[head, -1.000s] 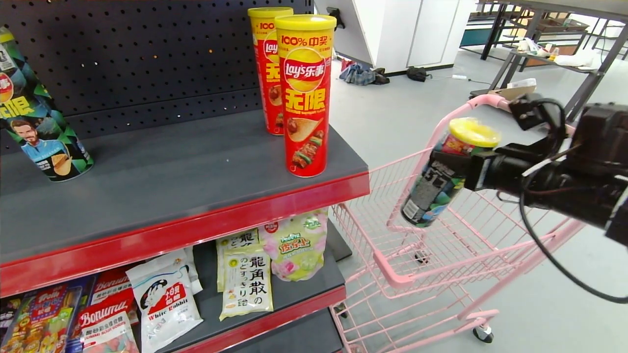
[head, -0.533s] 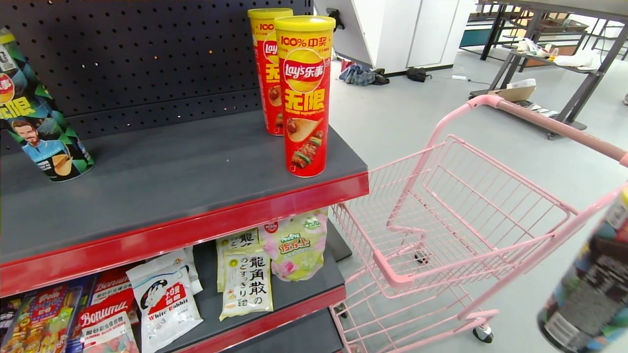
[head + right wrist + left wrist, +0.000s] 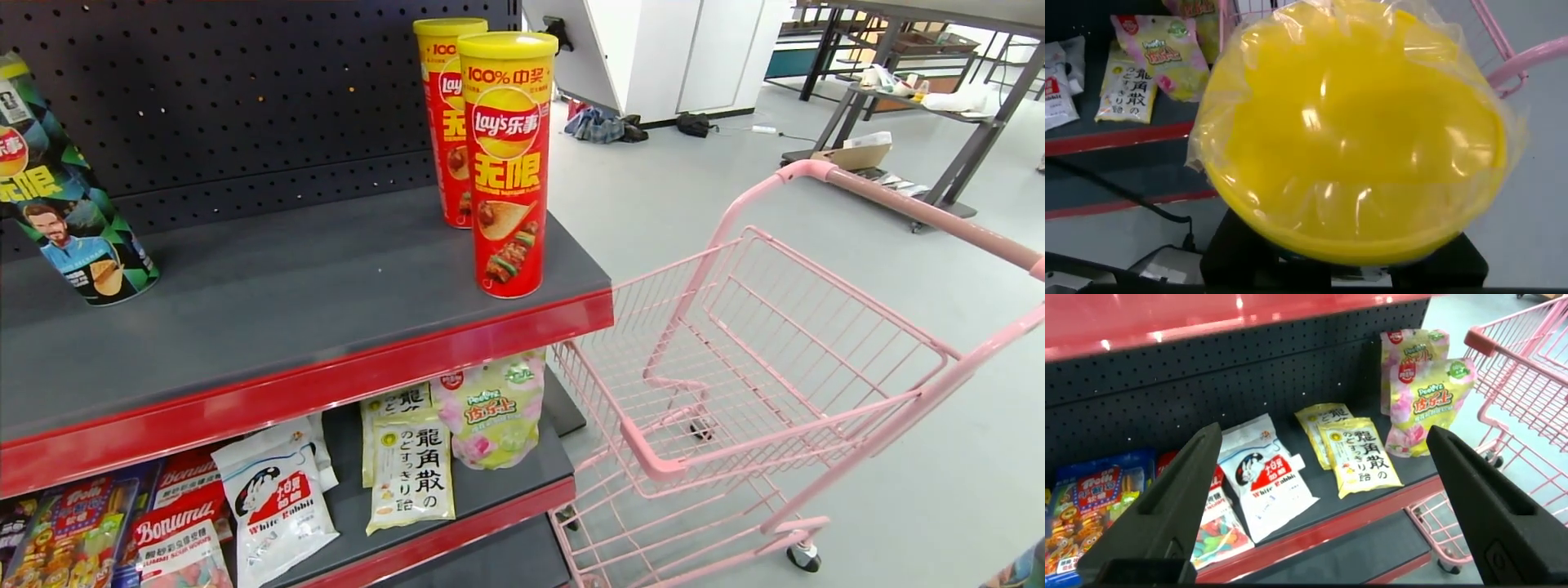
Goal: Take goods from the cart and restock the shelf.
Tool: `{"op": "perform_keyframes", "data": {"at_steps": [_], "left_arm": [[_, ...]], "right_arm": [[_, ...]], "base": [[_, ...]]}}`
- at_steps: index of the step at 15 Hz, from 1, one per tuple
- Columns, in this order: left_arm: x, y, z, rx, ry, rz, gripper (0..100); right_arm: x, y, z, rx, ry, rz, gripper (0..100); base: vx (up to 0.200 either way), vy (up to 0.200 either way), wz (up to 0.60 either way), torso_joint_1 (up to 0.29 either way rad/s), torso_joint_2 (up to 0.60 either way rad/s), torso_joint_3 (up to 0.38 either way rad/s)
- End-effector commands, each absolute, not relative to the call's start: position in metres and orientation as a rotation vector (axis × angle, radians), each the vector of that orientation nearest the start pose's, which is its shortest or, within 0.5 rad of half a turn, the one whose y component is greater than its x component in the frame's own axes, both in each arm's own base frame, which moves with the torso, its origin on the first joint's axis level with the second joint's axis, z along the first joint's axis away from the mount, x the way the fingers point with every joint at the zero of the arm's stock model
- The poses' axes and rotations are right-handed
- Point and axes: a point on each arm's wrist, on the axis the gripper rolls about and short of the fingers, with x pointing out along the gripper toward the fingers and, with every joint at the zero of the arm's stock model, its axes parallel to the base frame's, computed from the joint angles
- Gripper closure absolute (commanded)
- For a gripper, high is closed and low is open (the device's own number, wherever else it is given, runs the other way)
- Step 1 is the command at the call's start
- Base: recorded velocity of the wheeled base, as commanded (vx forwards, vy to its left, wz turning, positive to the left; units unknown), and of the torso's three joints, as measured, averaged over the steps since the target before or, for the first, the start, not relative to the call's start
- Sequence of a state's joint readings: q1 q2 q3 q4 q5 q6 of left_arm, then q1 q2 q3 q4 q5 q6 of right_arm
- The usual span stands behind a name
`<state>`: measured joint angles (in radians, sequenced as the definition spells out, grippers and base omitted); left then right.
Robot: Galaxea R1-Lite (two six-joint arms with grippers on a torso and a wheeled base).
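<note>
Right now the yellow-lidded chip can (image 3: 1351,139) is being pinched in the right tool (image 3: 1343,265), hanging low beside the pink cart (image 3: 653,465) and well apart from the top shelf (image 3: 326,278), where two red cans (image 3: 506,163) are standing. The left tool (image 3: 1324,433) is hovering, spread wide, before the snack bags (image 3: 1360,453) lying on the lower shelf (image 3: 1331,510).

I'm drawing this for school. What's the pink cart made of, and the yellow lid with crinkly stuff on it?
The pink cart looks like metal wire with a smooth pink coating: thin rods in a grid, a thicker tube handle. The can's yellow lid looks like glossy plastic, given its bright highlights. The crinkly clear film over it is probably thin plastic.
</note>
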<state>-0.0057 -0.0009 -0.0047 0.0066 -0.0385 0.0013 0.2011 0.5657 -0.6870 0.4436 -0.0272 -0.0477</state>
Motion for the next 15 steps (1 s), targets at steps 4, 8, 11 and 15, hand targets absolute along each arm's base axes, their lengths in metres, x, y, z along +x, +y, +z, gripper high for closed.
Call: {"op": "perform_keyframes", "data": {"at_steps": [4,8,11,15], "left_arm": [[-0.023,-0.001,0.076,0.002,0.002,-0.043,0],[-0.023,-0.001,0.076,0.000,0.002,-0.044,0],[-0.023,-0.001,0.076,0.000,0.002,-0.044,0],[-0.023,-0.001,0.076,0.000,0.002,-0.044,0]], "right_arm": [[0.011,0.002,0.236,-0.121,0.293,0.190,100],[0.014,0.002,0.236,-0.131,0.304,0.198,100],[0.019,0.003,0.237,-0.133,0.308,0.200,100],[0.030,0.006,0.241,-0.131,0.293,0.203,100]], "base": [[0.000,0.000,0.00,0.148,-0.46,-0.300],[0.000,0.000,0.00,0.216,-0.59,-0.377],[0.000,0.000,0.00,0.188,-0.47,-0.294],[0.000,0.000,0.00,0.157,-0.40,-0.239]]}}
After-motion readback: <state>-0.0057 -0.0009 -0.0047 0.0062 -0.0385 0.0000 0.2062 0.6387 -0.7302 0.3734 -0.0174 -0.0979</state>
